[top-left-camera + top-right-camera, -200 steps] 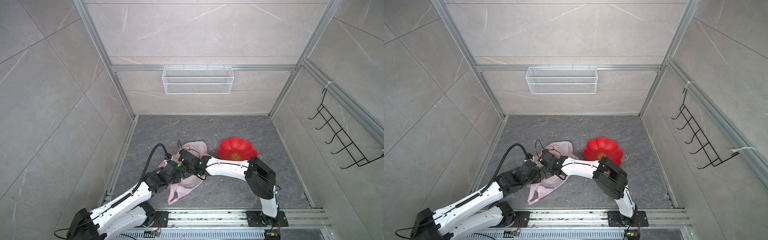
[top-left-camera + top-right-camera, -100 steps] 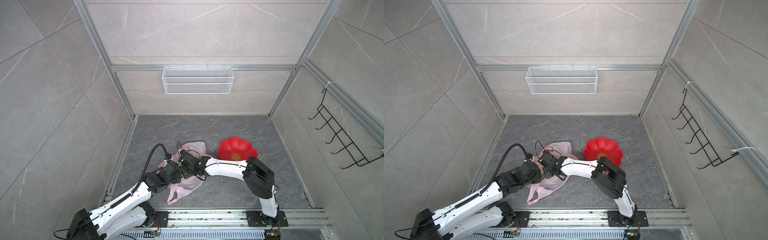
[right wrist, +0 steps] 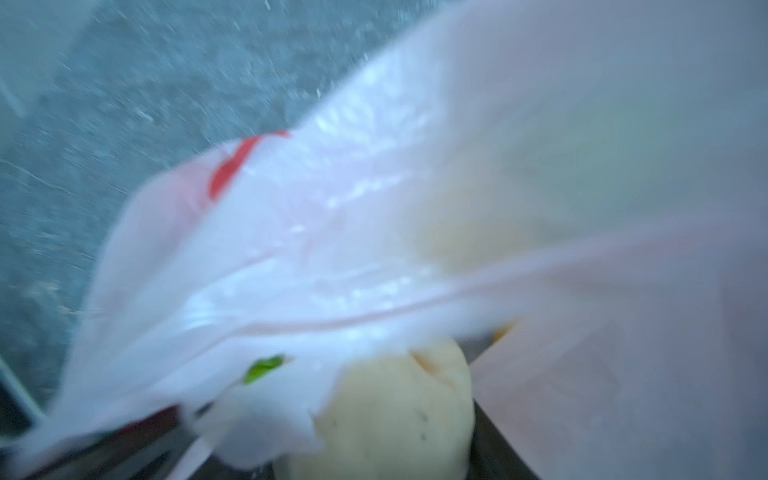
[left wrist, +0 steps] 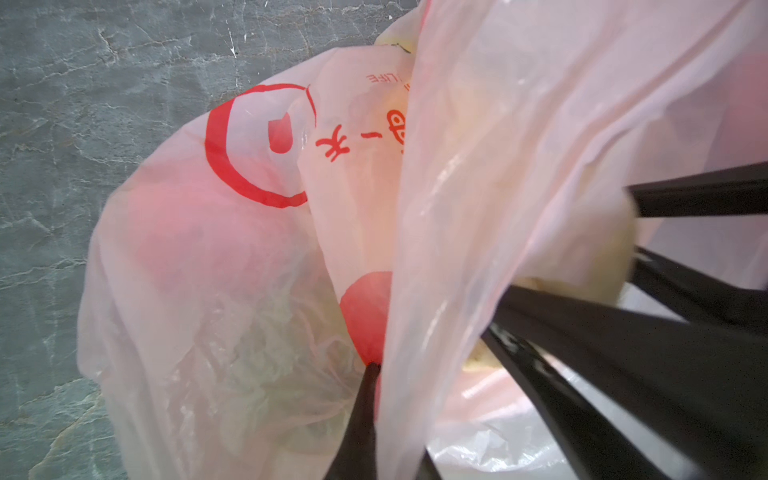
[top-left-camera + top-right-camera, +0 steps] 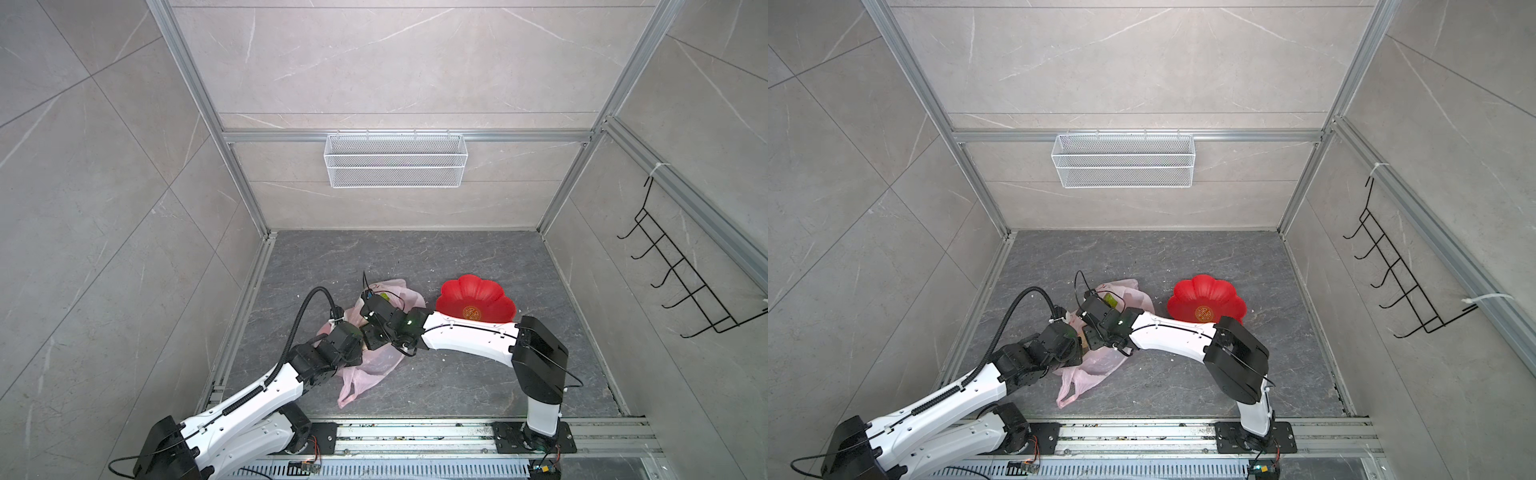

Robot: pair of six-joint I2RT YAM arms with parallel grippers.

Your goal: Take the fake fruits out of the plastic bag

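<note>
The plastic bag [image 5: 376, 365] [image 5: 1096, 365], thin pale pink with red print, lies crumpled on the grey floor under both grippers. In the left wrist view my left gripper [image 4: 380, 374] is shut on a fold of the plastic bag [image 4: 498, 166]. A red apple [image 4: 365, 316] and a green netted ball [image 4: 282, 374] show through the film. In the right wrist view, my right gripper [image 3: 374, 453] is shut on a pale beige fake fruit [image 3: 395, 415] at the bag's mouth, half under the film [image 3: 374, 249]. In both top views the two grippers [image 5: 359, 349] [image 5: 368, 338] meet over the bag.
A red flower-shaped dish [image 5: 473, 299] [image 5: 1204, 297] stands on the floor right of the bag, behind my right arm. A white wire basket [image 5: 395, 166] hangs on the back wall and a black hook rack [image 5: 681, 286] on the right wall.
My right gripper's jaws have closed in on the pale fruit inside the bag. My left arm has stayed almost in place over the bag; my right arm has shifted a little to the right.
</note>
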